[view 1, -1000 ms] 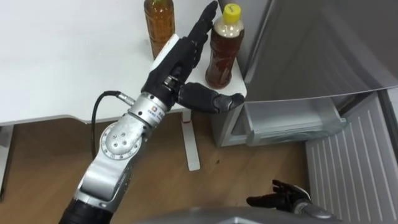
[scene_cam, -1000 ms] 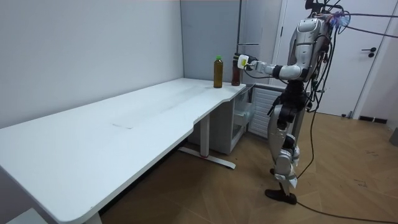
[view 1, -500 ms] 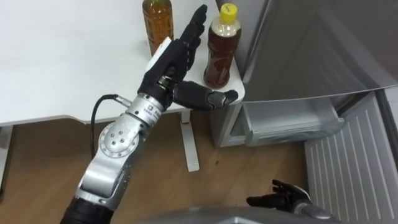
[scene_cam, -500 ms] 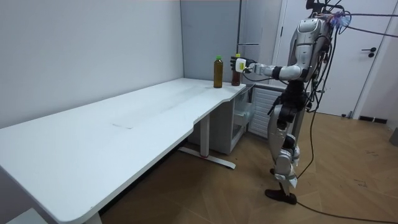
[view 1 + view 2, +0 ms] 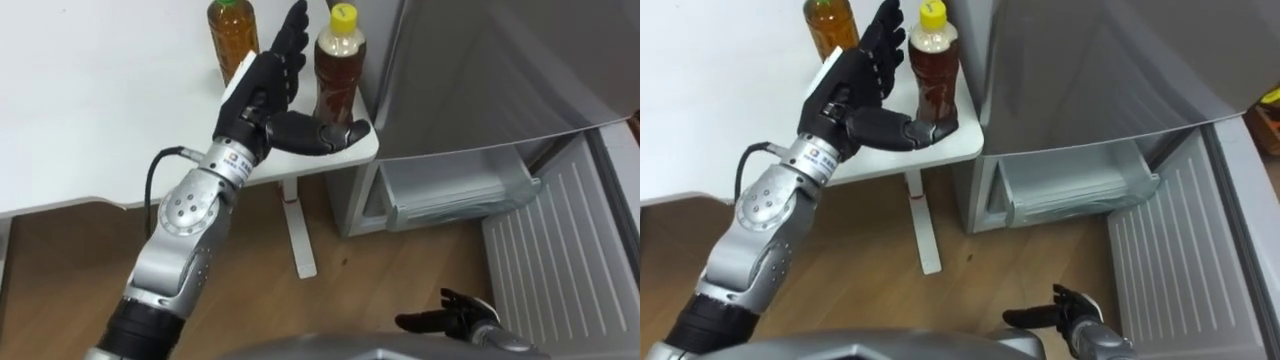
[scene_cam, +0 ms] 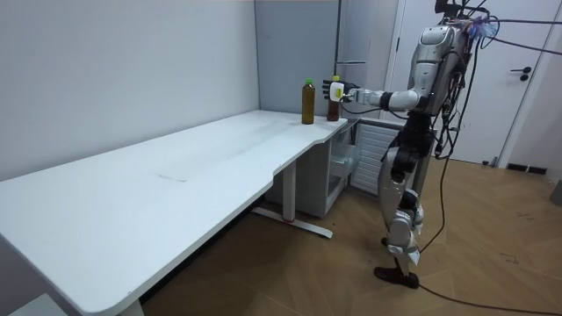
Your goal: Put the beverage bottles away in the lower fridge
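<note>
I see the yellow-capped bottle [image 5: 338, 70] standing upright at the tabletop's [image 5: 90, 90] corner next to the fridge [image 5: 480, 70], with the green-capped bottle [image 5: 230, 35] upright near it, further in along the same edge. My left hand [image 5: 262, 95] is released: its straight fingers reach up between the two bottles, just beside the yellow-capped one, and its thumb [image 5: 315, 135] stretches across in front of that bottle's base; I cannot tell whether it touches. The fridge's lower door [image 5: 550, 250] stands swung open, showing a clear drawer [image 5: 450, 190]. My right hand [image 5: 455, 322] hangs low over the wooden floor [image 5: 60, 260], fingers relaxed and holding nothing. In the room view the robot stands at that table corner, left arm stretched forward.
</note>
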